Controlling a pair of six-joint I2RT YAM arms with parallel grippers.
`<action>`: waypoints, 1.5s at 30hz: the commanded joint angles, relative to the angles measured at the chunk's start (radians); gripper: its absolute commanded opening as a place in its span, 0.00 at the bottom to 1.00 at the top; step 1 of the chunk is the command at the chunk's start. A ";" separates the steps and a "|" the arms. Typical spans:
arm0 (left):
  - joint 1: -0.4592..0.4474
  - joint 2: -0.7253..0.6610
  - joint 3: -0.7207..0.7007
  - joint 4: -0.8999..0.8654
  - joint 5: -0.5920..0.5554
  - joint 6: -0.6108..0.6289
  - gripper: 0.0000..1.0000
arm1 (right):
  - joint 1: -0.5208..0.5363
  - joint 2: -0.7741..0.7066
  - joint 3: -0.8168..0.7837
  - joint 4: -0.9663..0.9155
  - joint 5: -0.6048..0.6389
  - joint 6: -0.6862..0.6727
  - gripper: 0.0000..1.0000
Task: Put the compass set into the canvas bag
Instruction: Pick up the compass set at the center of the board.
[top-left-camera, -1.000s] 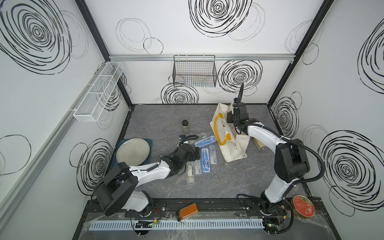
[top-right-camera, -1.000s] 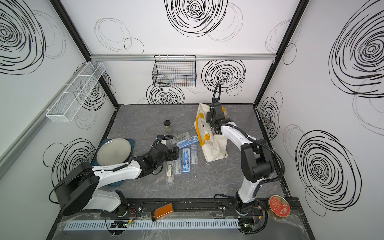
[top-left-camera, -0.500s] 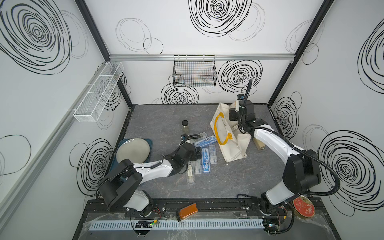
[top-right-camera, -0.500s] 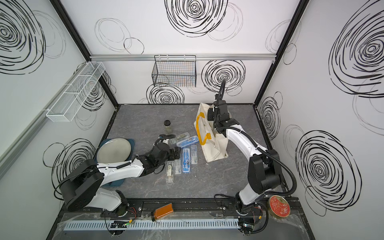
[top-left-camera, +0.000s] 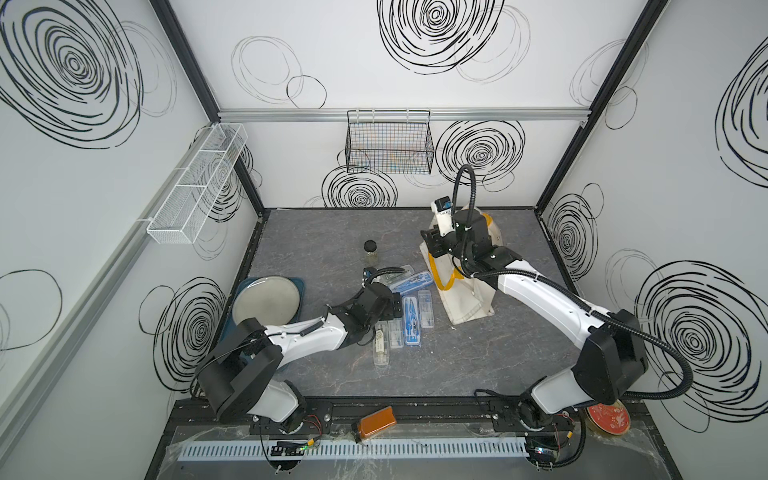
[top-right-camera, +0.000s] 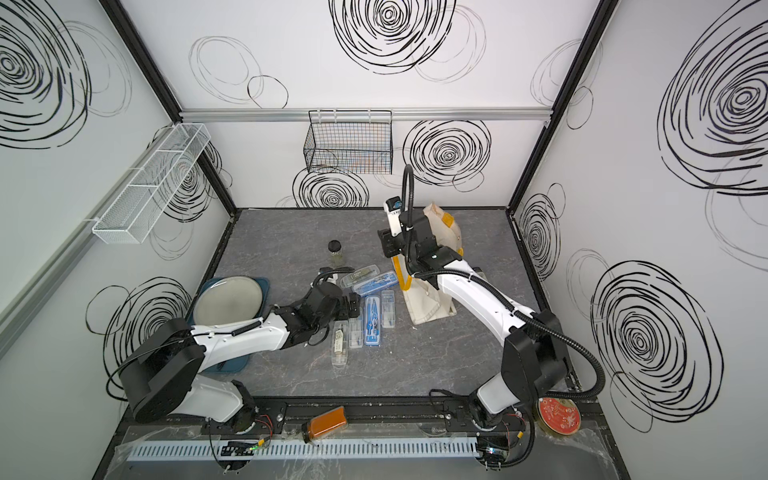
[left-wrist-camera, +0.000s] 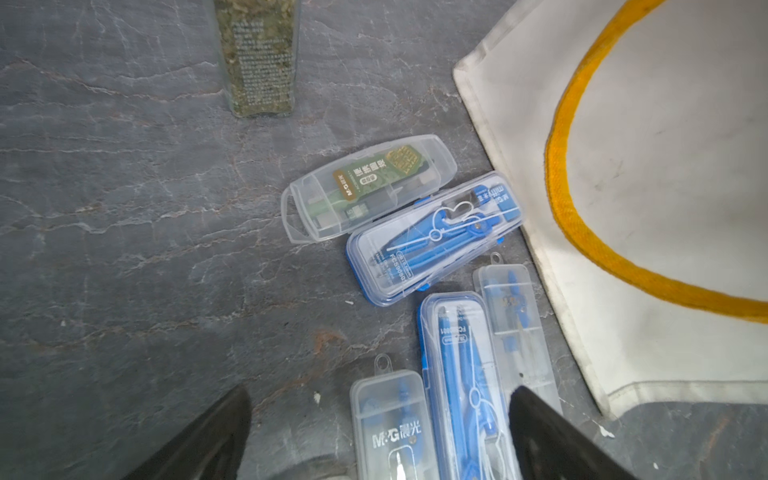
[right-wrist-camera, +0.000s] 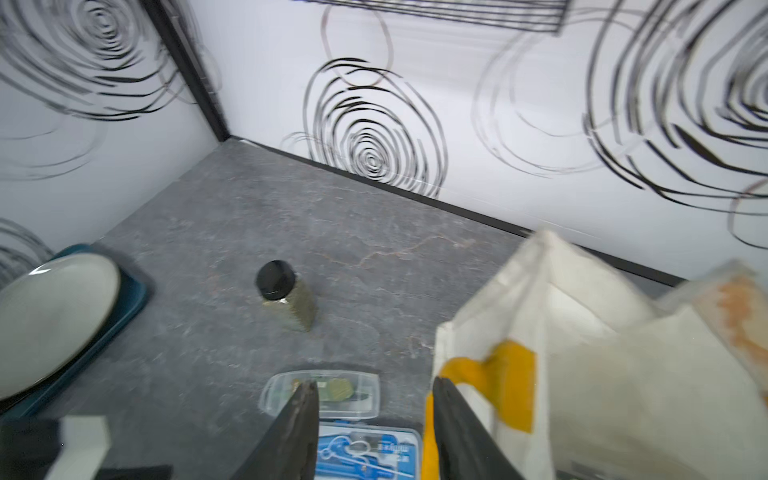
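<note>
Grey bench (top-left-camera: 457, 365): plenty of free room along the near edge and toward the far-left corner. Right arm (top-left-camera: 540, 299) reaches over the canvas bag (top-left-camera: 467, 307) near the far-right corner. The right gripper (right-wrist-camera: 374, 382) is partly open with nothing in it, just beside the yellow strap (right-wrist-camera: 507, 374). Left arm (top-left-camera: 307, 336) stretches low to mid-bench. The left gripper (left-wrist-camera: 380, 392) is spread wide and empty over the compass sets (top-left-camera: 410, 316), which lie flat right beside the bag.
</note>
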 joint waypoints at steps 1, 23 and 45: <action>-0.024 -0.003 0.052 -0.175 -0.048 -0.004 0.99 | 0.025 -0.020 -0.035 0.016 -0.041 0.022 0.49; -0.313 -0.081 -0.045 -0.499 -0.005 -0.263 0.95 | 0.027 -0.106 -0.148 0.045 0.030 0.127 0.51; -0.242 0.133 -0.066 -0.425 0.076 -0.236 0.64 | 0.028 -0.150 -0.162 0.058 0.007 0.143 0.52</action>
